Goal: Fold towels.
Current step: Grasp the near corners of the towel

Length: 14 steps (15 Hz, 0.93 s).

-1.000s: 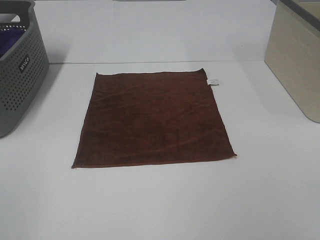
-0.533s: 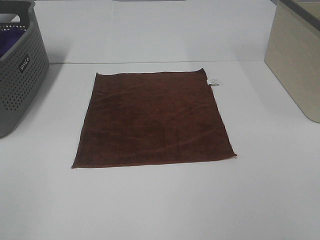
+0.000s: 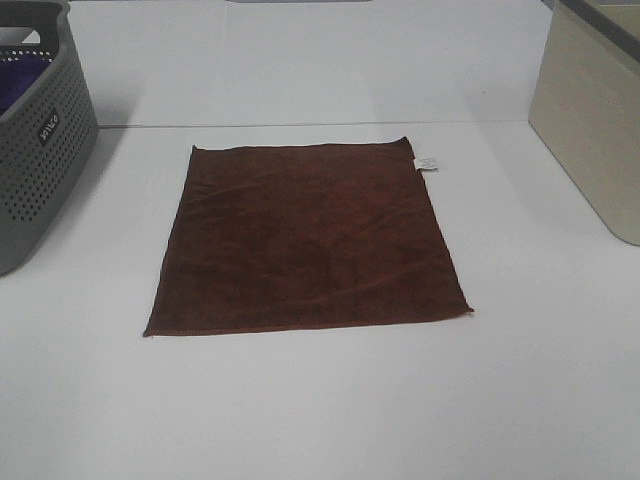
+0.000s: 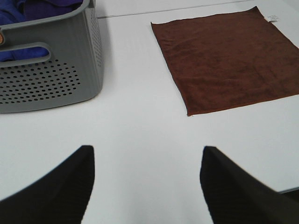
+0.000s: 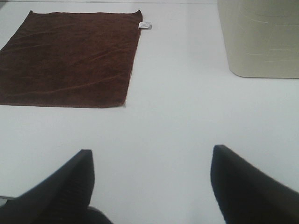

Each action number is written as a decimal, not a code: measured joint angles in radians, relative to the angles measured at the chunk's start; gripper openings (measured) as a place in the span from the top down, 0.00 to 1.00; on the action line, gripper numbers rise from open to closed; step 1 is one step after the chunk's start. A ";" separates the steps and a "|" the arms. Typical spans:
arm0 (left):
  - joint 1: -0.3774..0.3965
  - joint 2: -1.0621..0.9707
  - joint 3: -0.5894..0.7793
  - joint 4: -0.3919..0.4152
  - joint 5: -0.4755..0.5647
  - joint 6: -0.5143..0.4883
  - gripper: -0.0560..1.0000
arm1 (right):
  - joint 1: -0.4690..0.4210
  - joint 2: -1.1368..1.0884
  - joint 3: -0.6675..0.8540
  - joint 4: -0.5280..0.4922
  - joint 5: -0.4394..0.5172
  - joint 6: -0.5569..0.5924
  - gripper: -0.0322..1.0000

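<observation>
We saw our left gripper point(image 4: 147, 150) and right gripper point(image 5: 152, 149) both spread wide and empty, well apart from the flat reddish-brown towel point(image 3: 305, 240).

No change seen from the high camera: the towel point(image 3: 305, 240) lies flat, unfolded, exactly where it was a second ago.
</observation>
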 joint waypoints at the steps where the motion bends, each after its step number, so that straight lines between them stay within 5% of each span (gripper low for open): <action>1: 0.000 0.000 0.000 0.000 0.000 0.000 0.35 | 0.000 0.000 0.000 0.000 0.000 0.000 0.32; 14: 0.000 0.000 0.000 0.000 0.000 0.000 0.35 | 0.000 0.000 0.000 0.000 0.000 0.000 0.32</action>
